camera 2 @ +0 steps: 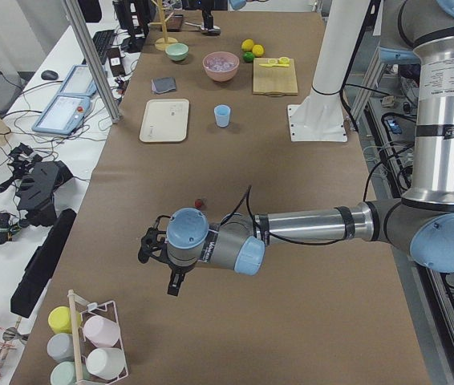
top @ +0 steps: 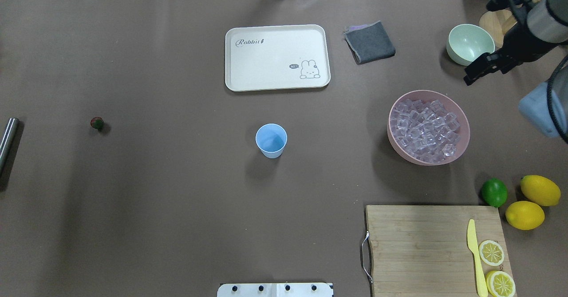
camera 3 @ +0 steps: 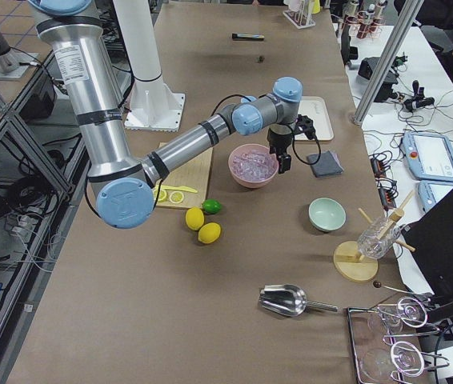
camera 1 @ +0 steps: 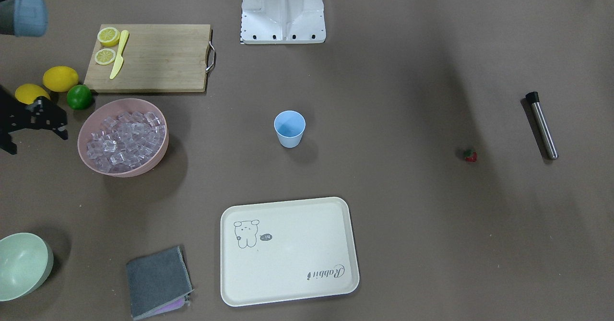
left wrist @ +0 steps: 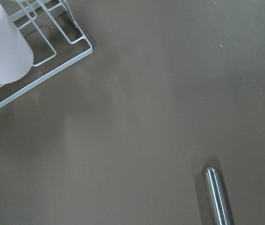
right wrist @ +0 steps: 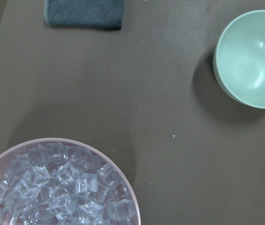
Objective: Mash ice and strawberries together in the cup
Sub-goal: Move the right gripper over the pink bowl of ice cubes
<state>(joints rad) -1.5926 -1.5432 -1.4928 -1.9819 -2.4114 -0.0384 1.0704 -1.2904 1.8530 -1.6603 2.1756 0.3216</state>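
Observation:
The light-blue cup (camera 1: 289, 128) stands upright and looks empty at the table's middle; it also shows in the overhead view (top: 271, 140). The ice (top: 426, 130) fills a pink bowl (top: 461, 148). One tiny strawberry (top: 96, 123) lies alone on the left side. My right gripper (top: 475, 73) hangs above the table between the pink bowl and a pale-green bowl (top: 469, 44); it looks open and holds nothing. My left gripper (camera 2: 159, 257) shows only in the exterior left view, beyond the strawberry near the table's end. It is open.
A steel rod with a black cap (camera 1: 542, 125) lies near the strawberry. A cream tray (top: 277, 81), a grey cloth (top: 369, 42), a cutting board (top: 417, 243) with a yellow knife and lemon slices, two lemons and a lime (top: 494, 192) lie around. A wire cup rack (left wrist: 39, 61) stands at the left end.

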